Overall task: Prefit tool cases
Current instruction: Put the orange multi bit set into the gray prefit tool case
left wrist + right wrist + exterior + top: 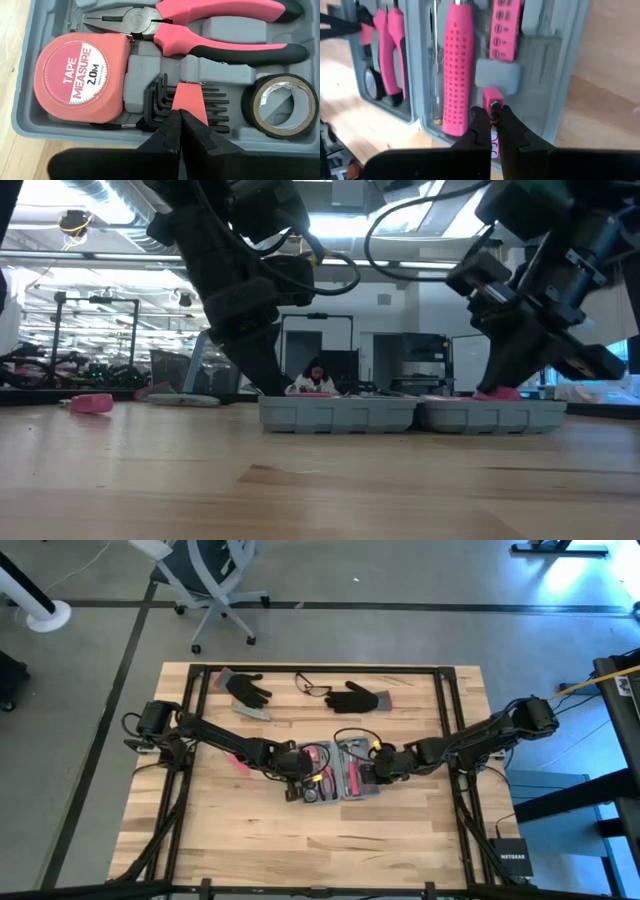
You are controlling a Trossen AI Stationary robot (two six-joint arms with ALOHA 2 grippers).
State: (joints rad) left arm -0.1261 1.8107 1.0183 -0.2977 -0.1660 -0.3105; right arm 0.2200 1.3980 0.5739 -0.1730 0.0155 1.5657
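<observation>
I have the tool case [335,772] lying open and flat on the middle of the worktop [300,840], its 2 halves side by side. It looks to me like stiff moulded plastic, light on its own but weighted by what is seated in it, and smooth enough to slide on the wood; I would take it by an outer rim or wall, not by the thin slot ribs.

Over the left half, my left end effector [177,122] has its fingers pressed together at the hex key set [187,102], between the tape measure [80,80] and the tape roll [280,105]. Whether it pinches the holder I cannot tell.

Over the right half, my right end effector [492,117] is closed at a small pink piece [493,102] beside the pink handle [457,70]; actual grip is unclear. From above both arms hide the slots under them.
</observation>
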